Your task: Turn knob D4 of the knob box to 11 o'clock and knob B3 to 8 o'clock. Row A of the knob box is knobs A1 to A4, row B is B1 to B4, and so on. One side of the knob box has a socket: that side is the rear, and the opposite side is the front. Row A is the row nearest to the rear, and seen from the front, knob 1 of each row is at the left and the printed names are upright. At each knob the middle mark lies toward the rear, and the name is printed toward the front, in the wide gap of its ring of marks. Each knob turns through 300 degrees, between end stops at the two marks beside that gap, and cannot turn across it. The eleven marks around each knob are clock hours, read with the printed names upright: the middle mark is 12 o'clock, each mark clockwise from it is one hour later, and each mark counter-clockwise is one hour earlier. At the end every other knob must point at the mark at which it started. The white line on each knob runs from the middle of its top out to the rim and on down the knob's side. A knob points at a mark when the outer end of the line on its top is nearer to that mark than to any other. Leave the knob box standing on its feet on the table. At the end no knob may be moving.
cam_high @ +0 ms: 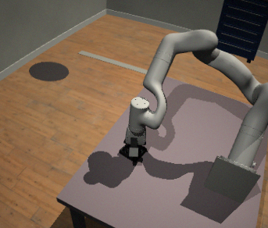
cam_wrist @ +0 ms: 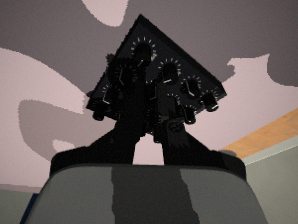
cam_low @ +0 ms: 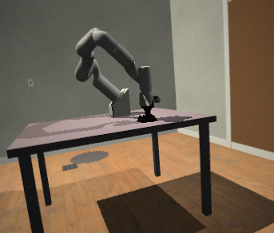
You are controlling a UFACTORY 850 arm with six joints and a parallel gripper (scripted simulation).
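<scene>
The black knob box (cam_high: pixel 124 151) (cam_low: pixel 143 120) (cam_wrist: pixel 160 44) is on the table. In the wrist view it looks turned, one corner at the top, with white marks around its knobs. My gripper (cam_low: pixel 147 113) (cam_wrist: pixel 150 93) points down over the box, its fingers nearly together. It is shut on a knob in the inner part of the box; a short white line shows between the fingers. The fingers hide neighbouring knobs. I cannot read any printed names or tell which knob is held. Several knobs (cam_wrist: pixel 190 86) right of the fingers show their white lines.
The table (cam_high: pixel 206 121) (cam_low: pixel 73 132) carries the arm's slanted base block (cam_high: pixel 231 180) (cam_low: pixel 121 104) on the side across from the box. The arm arches high between them. A table edge lies fairly close to the box. Shadows of the arm darken the area around the box.
</scene>
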